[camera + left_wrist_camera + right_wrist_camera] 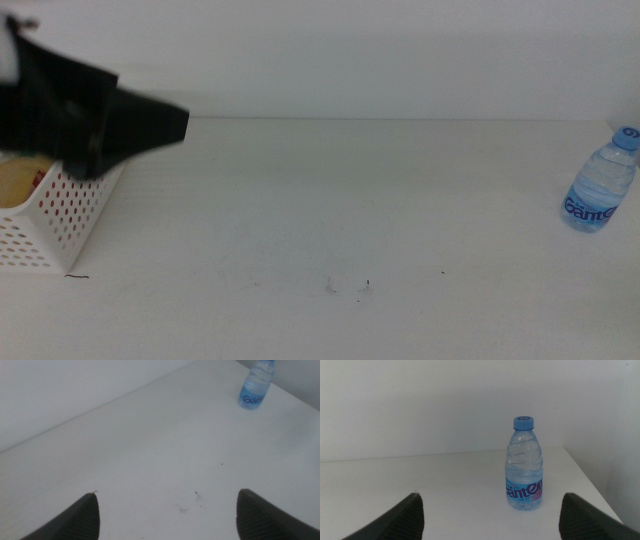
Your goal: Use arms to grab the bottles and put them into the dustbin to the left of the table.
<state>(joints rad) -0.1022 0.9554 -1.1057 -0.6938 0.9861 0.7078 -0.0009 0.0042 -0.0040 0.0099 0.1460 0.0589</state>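
One bottle (601,185) remains; at left, the left end effector (150,125) hovers over the bin (60,215), jaws apart and empty; the bottle stands upright at the bench's (330,220) right edge, squarely before the right end effector (490,515), open and likely nearer.

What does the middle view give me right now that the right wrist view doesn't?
Only the middle view shows the dustbin at the table's left edge, something yellowish inside it, and the left gripper above it. Only the right wrist view shows the right gripper, jaws wide open and empty, lined up on the water bottle, plus its cap and label close up. Both show that bottle upright on the white table, near its right edge.
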